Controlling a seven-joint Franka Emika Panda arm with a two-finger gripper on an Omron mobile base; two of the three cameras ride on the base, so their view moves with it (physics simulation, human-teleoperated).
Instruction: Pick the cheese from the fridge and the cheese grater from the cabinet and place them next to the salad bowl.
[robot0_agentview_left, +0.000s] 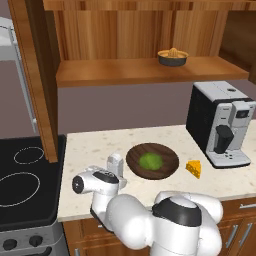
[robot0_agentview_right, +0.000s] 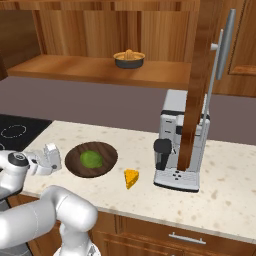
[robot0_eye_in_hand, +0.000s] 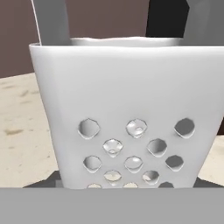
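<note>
The silver cheese grater (robot0_agentview_left: 115, 164) (robot0_agentview_right: 51, 156) stands upright on the counter just left of the salad bowl (robot0_agentview_left: 167, 162) (robot0_agentview_right: 107, 152), a dark wooden bowl with green salad. My gripper (robot0_agentview_left: 112, 174) (robot0_agentview_right: 45, 162) is shut on the grater from the stove side. In the hand view the grater's perforated side (robot0_eye_in_hand: 127, 109) sits very close, between the gripper (robot0_eye_in_hand: 124, 183) tips. I cannot tell whether its base touches the counter. The cheese (robot0_agentview_left: 194, 167) (robot0_agentview_right: 131, 177), a small orange wedge, lies on the counter right of the bowl. The cabinet (robot0_agentview_left: 145, 70) (robot0_agentview_right: 90, 70) hangs open above.
A coffee machine (robot0_agentview_left: 220, 125) (robot0_agentview_right: 180, 145) stands at the right of the counter. The black stove (robot0_agentview_left: 25, 180) (robot0_agentview_right: 15, 131) lies to the left. Open cabinet doors (robot0_agentview_left: 37, 75) (robot0_agentview_right: 197, 85) hang over the counter. A small bowl (robot0_agentview_left: 172, 56) (robot0_agentview_right: 129, 58) sits on the shelf.
</note>
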